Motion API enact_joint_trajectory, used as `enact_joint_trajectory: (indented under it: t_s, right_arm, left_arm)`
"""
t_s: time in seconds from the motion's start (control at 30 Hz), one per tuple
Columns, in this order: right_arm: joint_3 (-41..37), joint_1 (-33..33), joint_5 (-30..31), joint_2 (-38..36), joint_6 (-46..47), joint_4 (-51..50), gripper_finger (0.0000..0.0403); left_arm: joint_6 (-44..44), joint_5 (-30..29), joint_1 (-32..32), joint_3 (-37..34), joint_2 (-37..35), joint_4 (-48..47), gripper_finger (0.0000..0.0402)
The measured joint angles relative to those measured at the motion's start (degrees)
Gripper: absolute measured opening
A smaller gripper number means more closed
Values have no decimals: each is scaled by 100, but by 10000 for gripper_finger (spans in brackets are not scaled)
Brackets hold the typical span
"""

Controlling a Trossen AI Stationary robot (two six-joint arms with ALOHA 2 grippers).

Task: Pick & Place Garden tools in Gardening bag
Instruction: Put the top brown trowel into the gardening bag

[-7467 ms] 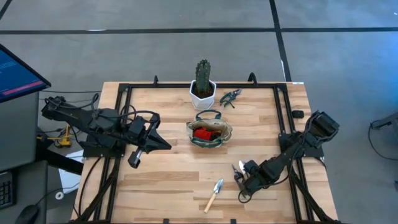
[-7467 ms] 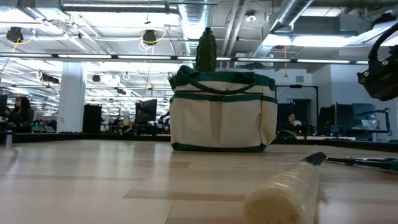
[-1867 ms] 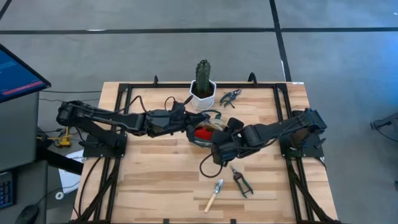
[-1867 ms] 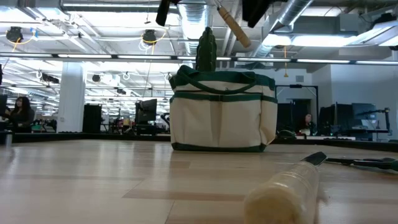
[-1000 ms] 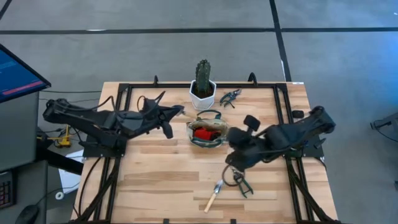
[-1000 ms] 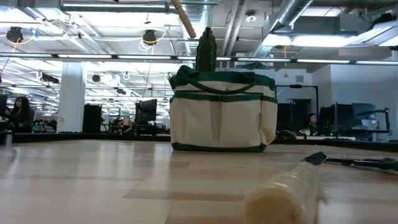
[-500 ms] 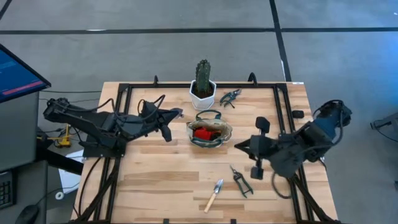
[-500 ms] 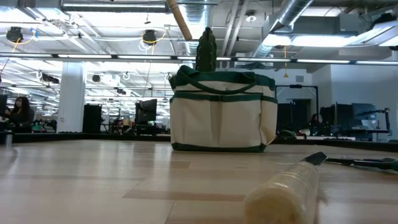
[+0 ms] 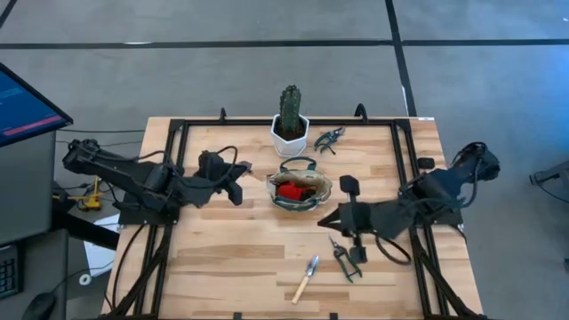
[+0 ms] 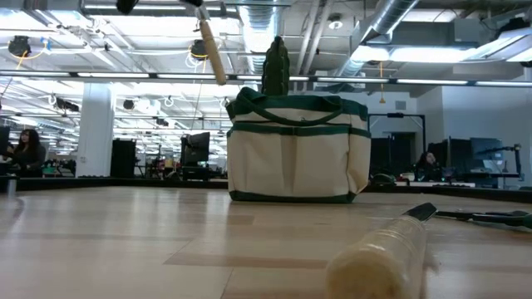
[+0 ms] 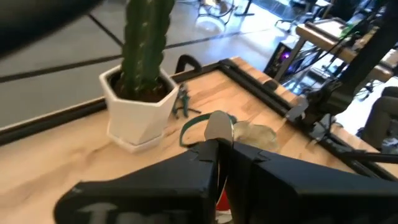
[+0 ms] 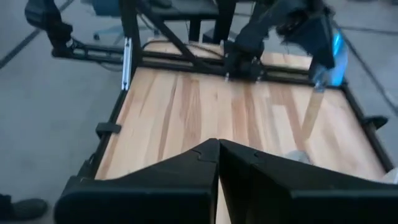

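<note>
In the middle of the high view, just left of the gardening bag (image 9: 300, 188), the left hand (image 9: 236, 180) clamps a wooden-handled tool (image 10: 212, 54). Its handle hangs downward, slightly tilted, and its metal head is mostly hidden between the fingers. The right hand (image 9: 325, 220), pinched together and empty, hovers over the worktop (image 9: 231, 249) lower right of the bag.

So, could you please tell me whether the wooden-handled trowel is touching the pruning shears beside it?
Apart. The high view shows a clear gap between the trowel and the shears.

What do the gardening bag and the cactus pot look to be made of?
Gardening bag: looks like cream woven fabric, matte, with dark green trim and soft loop handles; its walls sag slightly. Cactus pot: white, hexagonal, hard-edged with a smooth finish, likely ceramic or plastic; the look leaves that open.
</note>
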Motion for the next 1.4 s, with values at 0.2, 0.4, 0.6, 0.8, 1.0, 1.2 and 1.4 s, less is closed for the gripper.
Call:
enact_joint_trajectory:
  t_s: [0.2, 0.4, 0.6, 0.8, 1.0, 1.2, 1.4]
  right_arm:
    - [-1077, -217, -475, -447, 96, 1118, 0]
    - [-1882, -143, -488, -916, 249, 1904, 0]
    - [-2222, -41, -461, -1191, 647, 1928, 0]
    - [-2230, -34, -419, -1199, 649, 1924, 0]
    - [-2230, -103, -404, -1199, 615, 1918, 0]
    - [-2230, -136, -402, -1199, 563, 1917, 0]
    - [-2228, -136, -403, -1197, 500, 1913, 0]
  left_arm:
    - [-486, -148, -40, 0, 43, -431, 1]
    - [-553, -104, 135, 0, 308, -500, 1]
    - [-629, 485, 493, 0, 725, -506, 1]
    - [-682, 653, 684, 0, 1074, -351, 1]
    - [-512, 805, 727, 0, 1102, 215, 1]
    - [-501, 856, 751, 0, 1102, 425, 1]
    - [-490, 856, 874, -2, 1246, 573, 1]
